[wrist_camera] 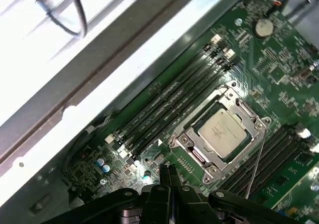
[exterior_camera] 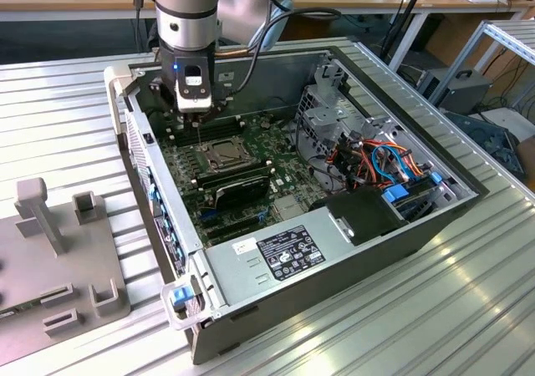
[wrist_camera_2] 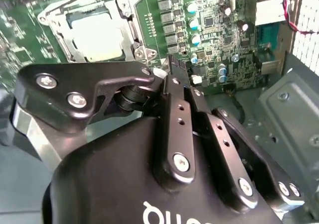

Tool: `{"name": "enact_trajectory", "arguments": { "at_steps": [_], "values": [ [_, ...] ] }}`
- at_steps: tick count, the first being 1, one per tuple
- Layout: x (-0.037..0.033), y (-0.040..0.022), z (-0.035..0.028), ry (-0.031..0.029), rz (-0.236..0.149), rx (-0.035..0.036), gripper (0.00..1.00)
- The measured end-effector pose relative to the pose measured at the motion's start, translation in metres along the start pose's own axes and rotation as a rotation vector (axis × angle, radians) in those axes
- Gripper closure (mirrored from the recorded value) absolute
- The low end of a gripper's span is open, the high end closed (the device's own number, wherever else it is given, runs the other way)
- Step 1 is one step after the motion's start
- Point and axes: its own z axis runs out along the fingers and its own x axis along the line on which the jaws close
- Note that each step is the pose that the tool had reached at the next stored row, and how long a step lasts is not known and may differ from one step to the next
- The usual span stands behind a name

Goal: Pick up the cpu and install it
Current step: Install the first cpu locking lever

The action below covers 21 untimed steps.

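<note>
Flat square silver cpu (wrist_camera: 222, 130) seated in socket; pincer (wrist_camera: 169, 171) closed, nr it.

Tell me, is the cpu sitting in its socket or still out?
In. The cpu lies flat inside the metal socket frame on the motherboard, silver top up. The gripper hangs beside it, shut and holding nothing.

The arm (exterior_camera: 185, 8) is a silver-grey cylinder ending in a black wrist with a white block and a blue light. Black cables run alongside. The gripper (wrist_camera_2: 172, 79) has black linkage bars fastened with silver screws and white lettering on its body.
</note>
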Motion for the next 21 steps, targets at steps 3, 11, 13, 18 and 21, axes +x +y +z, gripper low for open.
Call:
{"name": "enact_trajectory", "arguments": {
  "at_steps": [3, 11, 13, 18, 21],
  "values": [
    [0.0000, 0.0000, 0.0006, 0.0029, -0.073, -0.0027, 0.89],
    [0.0000, 0.0000, 0.0007, 0.0047, -0.122, -0.0045, 0.89],
    [0.0001, 0.0000, 0.0007, 0.0062, -0.159, -0.0057, 0.89],
    [0.0001, 0.0000, 0.0011, 0.0102, -0.263, -0.0095, 0.89],
    [0.0001, -0.0001, 0.0015, 0.0138, -0.352, -0.0129, 0.89]
  ]
}}
